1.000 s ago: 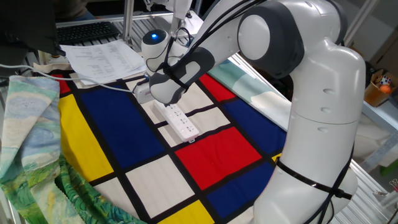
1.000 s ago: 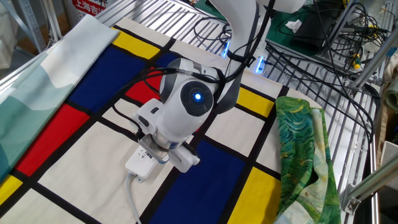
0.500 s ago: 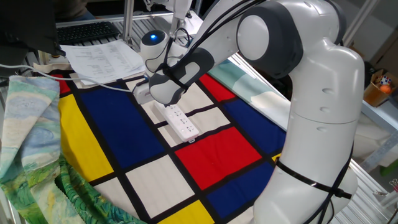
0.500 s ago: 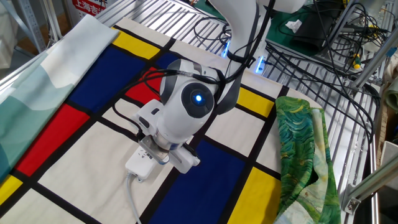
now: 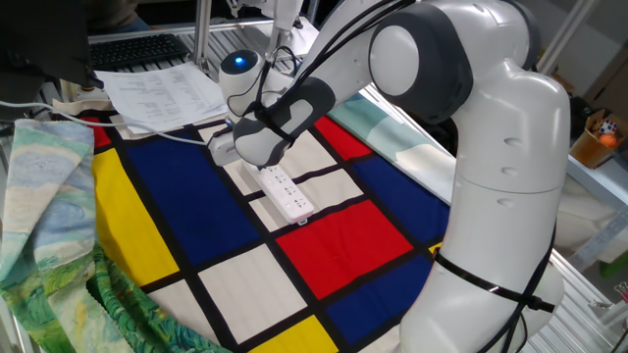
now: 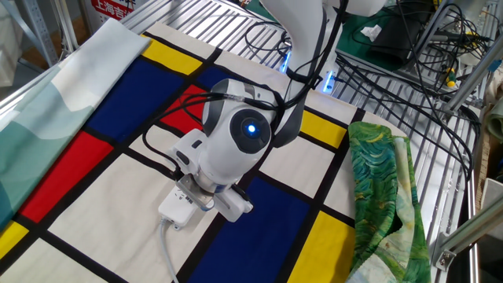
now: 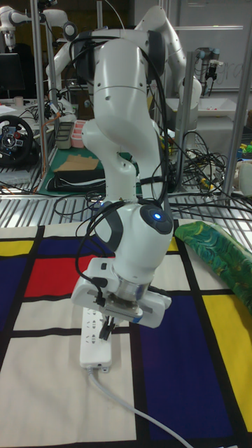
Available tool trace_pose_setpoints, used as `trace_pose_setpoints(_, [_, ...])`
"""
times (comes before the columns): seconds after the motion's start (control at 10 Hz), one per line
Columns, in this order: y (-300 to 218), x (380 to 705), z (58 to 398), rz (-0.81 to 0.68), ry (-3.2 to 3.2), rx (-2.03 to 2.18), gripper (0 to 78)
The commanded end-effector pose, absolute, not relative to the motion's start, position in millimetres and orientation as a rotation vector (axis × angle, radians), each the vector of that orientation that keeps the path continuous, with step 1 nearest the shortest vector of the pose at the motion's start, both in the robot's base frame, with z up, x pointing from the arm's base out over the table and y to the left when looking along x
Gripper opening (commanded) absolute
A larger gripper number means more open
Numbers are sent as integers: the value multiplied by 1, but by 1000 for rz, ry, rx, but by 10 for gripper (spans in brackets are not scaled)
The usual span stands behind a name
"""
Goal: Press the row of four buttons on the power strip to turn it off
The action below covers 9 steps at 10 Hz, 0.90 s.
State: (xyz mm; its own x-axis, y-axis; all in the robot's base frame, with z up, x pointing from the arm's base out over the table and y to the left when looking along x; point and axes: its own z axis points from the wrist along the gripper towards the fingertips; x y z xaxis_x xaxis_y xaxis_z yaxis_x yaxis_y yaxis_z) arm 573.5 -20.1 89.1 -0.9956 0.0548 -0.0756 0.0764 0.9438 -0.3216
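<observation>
Colour-block cloth (image 5: 196,206), gripper (image 7: 107,327) over power strip (image 7: 95,341) (cable-end) — surroundings open.

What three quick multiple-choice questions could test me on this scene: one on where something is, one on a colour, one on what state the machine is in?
1. Where does the power strip lie?
A. On the checked cloth
B. On the stack of papers
C. On the bare metal grating

2. What colour is the small light glowing on the arm's rounded wrist?
A. Red
B. Green
C. Blue

3. Where is the tool relative to the strip?
A. Parked far off beside the green cloth
B. Pointing down right over the strip, near its cable end
C. Lifting the strip into the air

Answers:
1. A: the strip rests flat on the cloth of red, blue, yellow and white blocks.
2. C: a blue spot shines on the wrist in all three views.
3. B: the tall fixed view shows the dark fingertips just above the strip's top, with the cable leaving nearby.
</observation>
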Motion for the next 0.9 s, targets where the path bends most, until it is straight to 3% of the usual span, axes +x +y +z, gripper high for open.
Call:
trace_pose_setpoints(0.1, [-22,575,90,-521,3029,91,0])
trace_pose_setpoints(0.9, [-21,573,82,-521,3031,100,0])
